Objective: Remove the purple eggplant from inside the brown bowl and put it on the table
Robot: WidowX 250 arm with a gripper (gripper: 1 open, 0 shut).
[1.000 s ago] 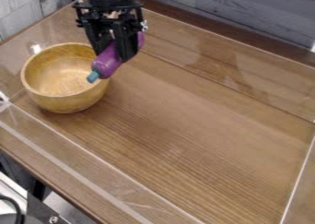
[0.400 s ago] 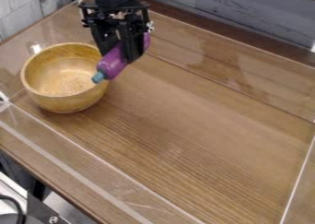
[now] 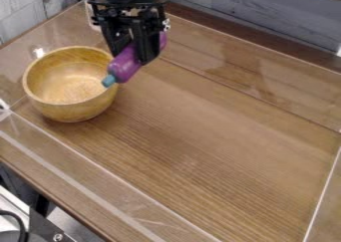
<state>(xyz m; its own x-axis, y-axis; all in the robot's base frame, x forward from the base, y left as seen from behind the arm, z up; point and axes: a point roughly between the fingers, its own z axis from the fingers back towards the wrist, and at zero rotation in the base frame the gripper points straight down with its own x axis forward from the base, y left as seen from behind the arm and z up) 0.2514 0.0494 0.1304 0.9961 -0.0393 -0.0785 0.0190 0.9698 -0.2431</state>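
Table (image 3: 213, 136) of brown wood grain, glossy, grain running diagonally from upper left to lower right, with pale glare streaks across the far half. Low clear plastic walls (image 3: 147, 221) edge it; the near one runs diagonally along the lower left, another rises at the right edge. Behind the far edge, a grey weathered plank wall (image 3: 266, 12). Dark gear shows below the table at the lower left corner, too dim to name. Bowl (image 3: 70, 84) sits on the table at the left, upright, round, light wood with a thick rim and golden inside; nothing lies in it. Black gripper (image 3: 135, 49) hangs over the bowl's right rim, pointing steeply down, its jaws clamped on the eggplant (image 3: 127, 64). Eggplant is off the table and out of the bowl, held in the air, tilted, with the purple body up between the fingers and the teal stem end lowest, just at the bowl's right rim as seen from here. Whether the stem touches the rim is hard to tell at this resolution; it looks slightly clear of it. Table to the right of the bowl is bare wood.
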